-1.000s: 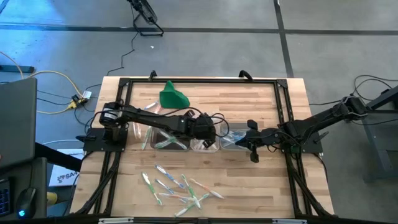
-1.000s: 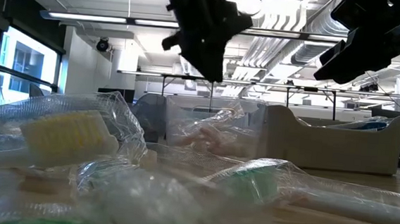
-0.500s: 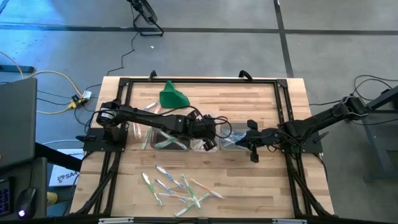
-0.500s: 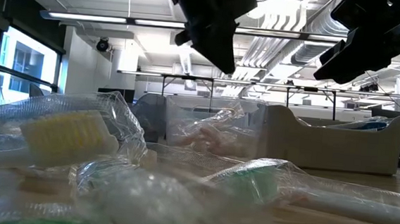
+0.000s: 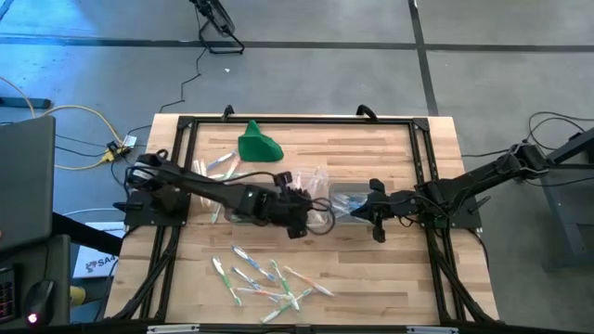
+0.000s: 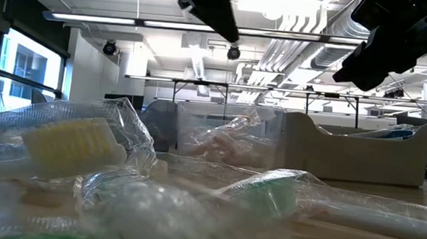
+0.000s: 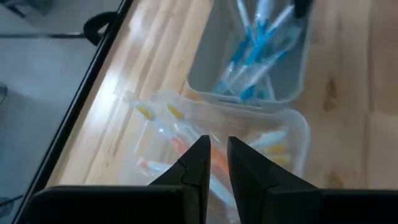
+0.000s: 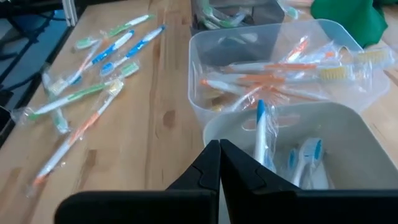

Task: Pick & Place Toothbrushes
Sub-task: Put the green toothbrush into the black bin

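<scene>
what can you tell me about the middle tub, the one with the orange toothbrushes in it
The middle tub is a small clear plastic box with rounded corners and an open top, standing upright on the wooden table. It holds a loose heap of wrapped orange toothbrushes; some stick out over its rim. It stands in a row between the tub with green brushes and the tub with blue brushes. The left gripper hangs above it, empty.

Wrapped toothbrushes [image 8: 87, 93] lie scattered beside tubs [image 8: 273, 68].
</scene>
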### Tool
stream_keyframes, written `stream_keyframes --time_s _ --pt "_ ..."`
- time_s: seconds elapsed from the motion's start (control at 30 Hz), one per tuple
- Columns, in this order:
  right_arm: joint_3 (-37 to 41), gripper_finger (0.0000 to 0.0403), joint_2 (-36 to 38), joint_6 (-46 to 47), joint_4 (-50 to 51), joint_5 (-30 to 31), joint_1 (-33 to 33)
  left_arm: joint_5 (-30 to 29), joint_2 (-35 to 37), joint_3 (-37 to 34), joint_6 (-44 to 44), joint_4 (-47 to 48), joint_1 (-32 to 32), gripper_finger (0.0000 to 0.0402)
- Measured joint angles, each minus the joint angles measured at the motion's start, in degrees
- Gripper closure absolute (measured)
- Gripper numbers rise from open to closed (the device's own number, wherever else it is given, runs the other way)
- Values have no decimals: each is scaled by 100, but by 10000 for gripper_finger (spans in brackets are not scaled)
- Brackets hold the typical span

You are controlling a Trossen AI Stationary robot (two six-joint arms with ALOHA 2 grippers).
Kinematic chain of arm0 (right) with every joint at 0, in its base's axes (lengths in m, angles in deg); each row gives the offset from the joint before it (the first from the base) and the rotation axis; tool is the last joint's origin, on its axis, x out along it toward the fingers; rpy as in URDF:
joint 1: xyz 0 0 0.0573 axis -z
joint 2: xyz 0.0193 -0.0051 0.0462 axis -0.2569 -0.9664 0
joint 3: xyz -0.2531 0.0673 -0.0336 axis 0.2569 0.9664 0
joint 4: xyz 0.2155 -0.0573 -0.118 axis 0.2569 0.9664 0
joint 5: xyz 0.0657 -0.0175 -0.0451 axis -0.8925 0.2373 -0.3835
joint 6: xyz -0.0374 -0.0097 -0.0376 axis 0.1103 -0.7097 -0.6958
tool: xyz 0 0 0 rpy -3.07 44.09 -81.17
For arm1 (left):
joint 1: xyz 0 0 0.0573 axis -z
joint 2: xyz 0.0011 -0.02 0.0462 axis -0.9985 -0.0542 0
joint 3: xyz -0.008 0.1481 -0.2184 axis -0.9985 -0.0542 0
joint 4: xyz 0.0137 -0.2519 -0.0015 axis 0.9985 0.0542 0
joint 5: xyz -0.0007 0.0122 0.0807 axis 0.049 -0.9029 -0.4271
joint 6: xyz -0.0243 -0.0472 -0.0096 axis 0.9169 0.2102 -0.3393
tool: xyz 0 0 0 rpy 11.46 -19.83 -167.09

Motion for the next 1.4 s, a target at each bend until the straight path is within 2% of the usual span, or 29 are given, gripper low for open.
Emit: stream_keyframes --time_s 0.07,0.2,0.33,0.53,0.77,0.93,1.1,1.2,1.4 --pt "0 401 1 0 -50 0 0 13 180 -276 -2 68 129 353" --pt "0 401 -1 18 -175 0 -1 103 584 -1012 -2 -521 362 353" --pt "0 401 -1 21 -328 0 1 397 1129 -1990 -106 -1539 512 360" --pt "2 401 -3 19 -573 2 2 1249 1952 -3387 -533 -3462 659 397" --pt "-6 401 -1 5 -983 -4 2 1298 2716 -4481 -643 -4480 642 397" --pt "3 401 -3 10 -1091 -15 -1 1409 3141 -4977 -608 -4471 692 400" --pt "4 401 -25 2 -1117 -2 -1 1675 3504 -5337 -212 -4129 833 400" --pt "6 401 -57 -2 -1072 0 -1 2026 3546 -5310 50 -3878 1008 400" --pt "2 401 -119 -7 -1097 192 -1 2205 3676 -5339 539 -3309 1441 400"
